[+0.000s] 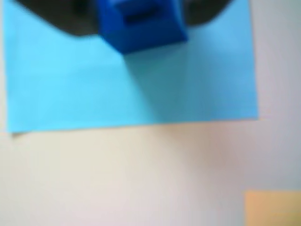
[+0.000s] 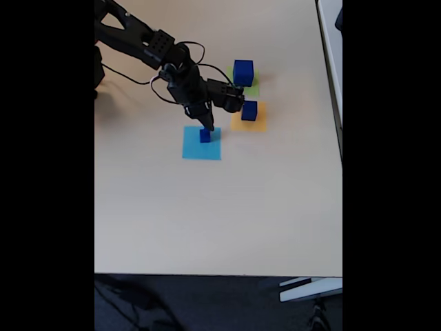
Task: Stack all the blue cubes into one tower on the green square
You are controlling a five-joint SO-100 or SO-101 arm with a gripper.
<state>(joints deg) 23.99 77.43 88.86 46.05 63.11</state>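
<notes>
Gripper [image 2: 206, 128] sits low over the light blue square [image 2: 202, 143], fingertips right at the top of the smallest blue cube [image 2: 204, 136]. The jaws stand mostly shut, though the fixed view is too small to show it; in the wrist view the fingers are dark blurs at the top edge on either side of the cube [image 1: 141, 23]. Whether they actually grip it is unclear.

Smallest cube stands upright on the light blue square [image 1: 131, 89], toward that square's far edge in the fixed view. No long axis to speak of (it is a cube); in the wrist view 1 face carries a dark rectangular recess, facing up toward the camera.

Fixed view, 2 more blue cubes: the largest cube [image 2: 242, 72] on the green square [image 2: 252, 89], near the far right part of the table [image 2: 207, 221]; a middle cube [image 2: 249, 110] on the orange square [image 2: 249, 123], just nearer than the green one. The 3 cubes lie apart, 1 per square, none stacked.

Fixed view gives the arm [image 2: 148, 45] reaching in from the far left corner, cables looping off it. Wrist view gives the recess, plus a corner of the orange square [image 1: 273, 207] at lower right, well apart from the light blue square across bare table [image 1: 117, 179].
</notes>
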